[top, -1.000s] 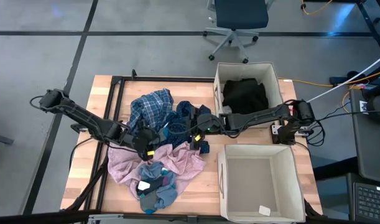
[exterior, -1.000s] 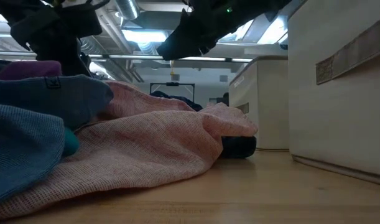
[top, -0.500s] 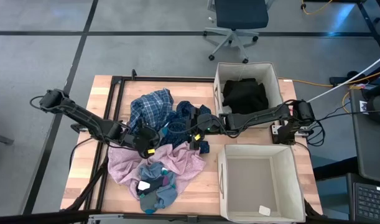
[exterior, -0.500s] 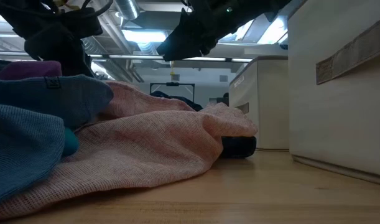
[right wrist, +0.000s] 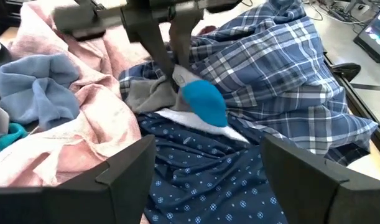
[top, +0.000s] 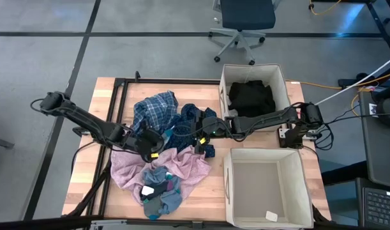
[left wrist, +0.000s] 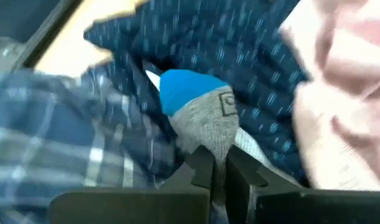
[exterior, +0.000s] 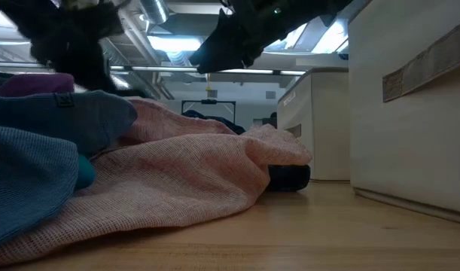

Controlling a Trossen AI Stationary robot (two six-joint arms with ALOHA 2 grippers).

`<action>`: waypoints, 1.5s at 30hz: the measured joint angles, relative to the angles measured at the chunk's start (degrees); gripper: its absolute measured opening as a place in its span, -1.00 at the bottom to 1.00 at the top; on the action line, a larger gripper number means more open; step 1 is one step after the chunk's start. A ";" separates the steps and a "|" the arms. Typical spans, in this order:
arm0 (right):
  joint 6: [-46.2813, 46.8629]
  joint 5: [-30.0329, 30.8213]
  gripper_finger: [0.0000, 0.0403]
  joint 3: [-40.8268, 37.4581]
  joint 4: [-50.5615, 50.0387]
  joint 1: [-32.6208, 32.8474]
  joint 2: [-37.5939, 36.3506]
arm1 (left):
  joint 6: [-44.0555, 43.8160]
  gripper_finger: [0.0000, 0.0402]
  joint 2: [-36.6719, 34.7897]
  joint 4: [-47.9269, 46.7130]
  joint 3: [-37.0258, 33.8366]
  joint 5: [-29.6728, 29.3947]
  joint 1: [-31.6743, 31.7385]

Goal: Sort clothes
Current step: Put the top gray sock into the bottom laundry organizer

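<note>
A pile of clothes lies mid-table: a blue plaid shirt (top: pixel 153 108), a navy dotted garment (right wrist: pixel 208 168), a pale pink cloth (top: pixel 182 167) and grey-teal pieces (top: pixel 159 191). On the navy garment lies a grey sock with a blue toe (right wrist: pixel 202 102). My left gripper (top: pixel 155 142) is shut on that sock; it also shows in the right wrist view (right wrist: pixel 174 71). My right gripper (right wrist: pixel 208 180) hovers open over the navy garment, just right of the sock, touching nothing. My left gripper pinches the sock's grey part (left wrist: pixel 208 134) between its two fingers (left wrist: pixel 202 168), behind the blue toe. The fingers come slanting down from the table's left. The blue toe end (right wrist: pixel 205 106) rests on the navy dotted garment.
Two beige fabric bins stand at the right: the far one (top: pixel 281 80) holds a black garment (top: pixel 251 99), the near one (top: pixel 297 163) holds a small white item. The black frame rail (top: pixel 118 102) runs along the left of the pile. Bare wood shows at the left edge.
My left gripper has shut on the grey sock, having stood open over it before. It has shifted slightly and shows blurred in the low view. My right gripper has kept still and open.
</note>
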 joint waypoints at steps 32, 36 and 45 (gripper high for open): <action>-7.24 -11.98 -0.85 0.55 17.98 -0.07 3.63 | 20.81 -0.92 -4.11 17.97 4.31 2.73 -1.75; -10.65 -8.93 -0.89 0.59 17.91 0.02 3.65 | 19.46 -0.82 -4.11 18.77 4.31 2.71 -1.65; -10.95 -2.39 -0.97 0.61 9.31 0.00 -3.41 | 16.72 -0.23 -4.34 18.36 4.31 2.71 -0.61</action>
